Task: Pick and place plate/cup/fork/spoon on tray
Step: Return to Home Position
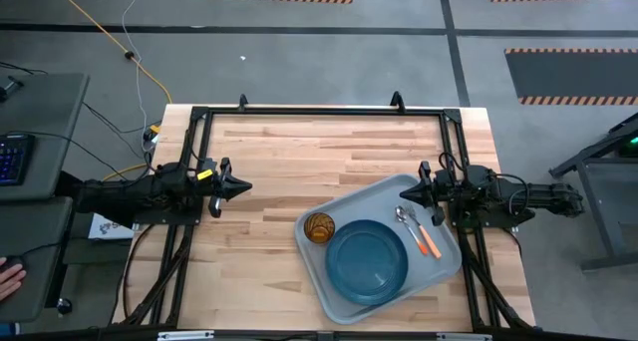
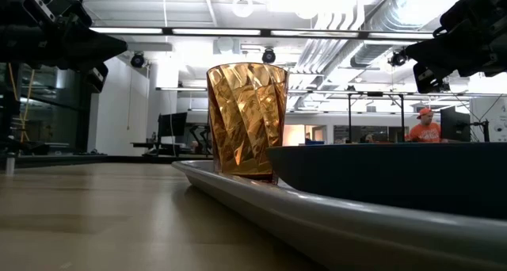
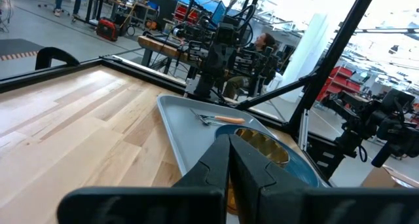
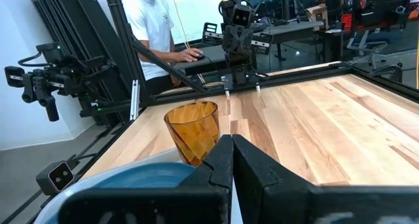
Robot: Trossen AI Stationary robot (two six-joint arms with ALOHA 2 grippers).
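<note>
My left pincer [image 1: 242, 187] hangs over the left side of the wooden table [image 1: 279, 147], its fingers pressed together on nothing, well apart from everything I am meant to carry. My right pincer [image 1: 405, 193] is closed and empty too, and it hovers over the far right edge of the tray [image 1: 377, 199] with its tips pointing left across the table. The tray lies turned at an angle on the right, nearer half of the table, and all four pieces are on it. The dark teal-blue plate [image 1: 367, 261] fills the middle. The amber cup [image 1: 319, 227] stands upright at the tray's left corner — just beside the plate's rim, on the side toward my left pincer. The spoon [image 1: 401, 215] and the orange-handled fork [image 1: 430, 243] lie side by side on the tray's right part, between the plate and my right arm — whether they touch each other I cannot tell.
</note>
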